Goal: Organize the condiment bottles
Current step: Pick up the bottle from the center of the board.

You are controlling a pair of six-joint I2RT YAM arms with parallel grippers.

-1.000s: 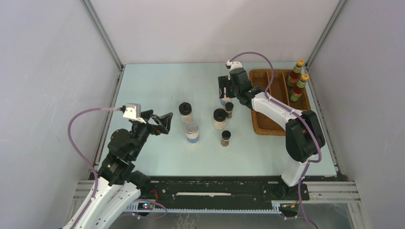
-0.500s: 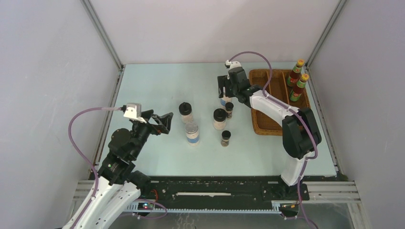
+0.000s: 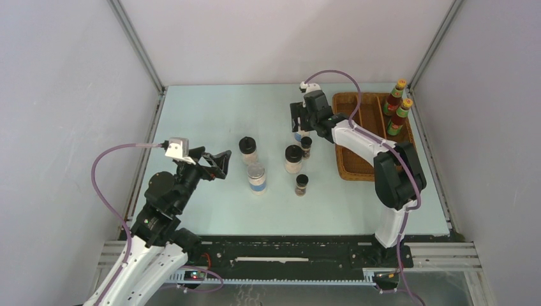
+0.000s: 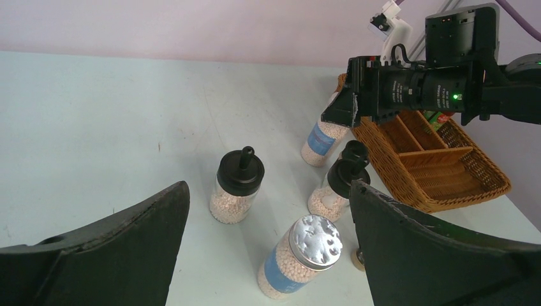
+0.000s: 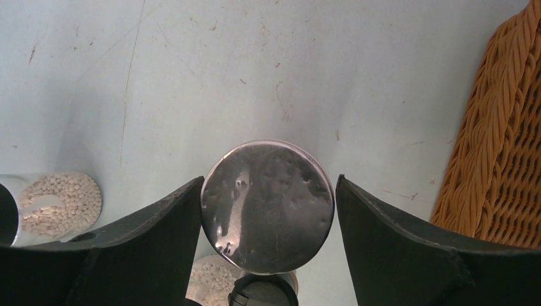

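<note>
Right gripper (image 5: 269, 191) is lowered over a silver-lidded jar (image 5: 268, 205) standing on the table (image 3: 210, 115), far side, just left of the wicker tray (image 3: 357, 169). Fingers flank the lid closely; cannot tell whether they pinch it. Left gripper (image 3: 220, 164) is spread wide and empty at the near left. Two red sauce bottles (image 3: 395, 97) stand upright in the tray's far-right compartment.
</note>
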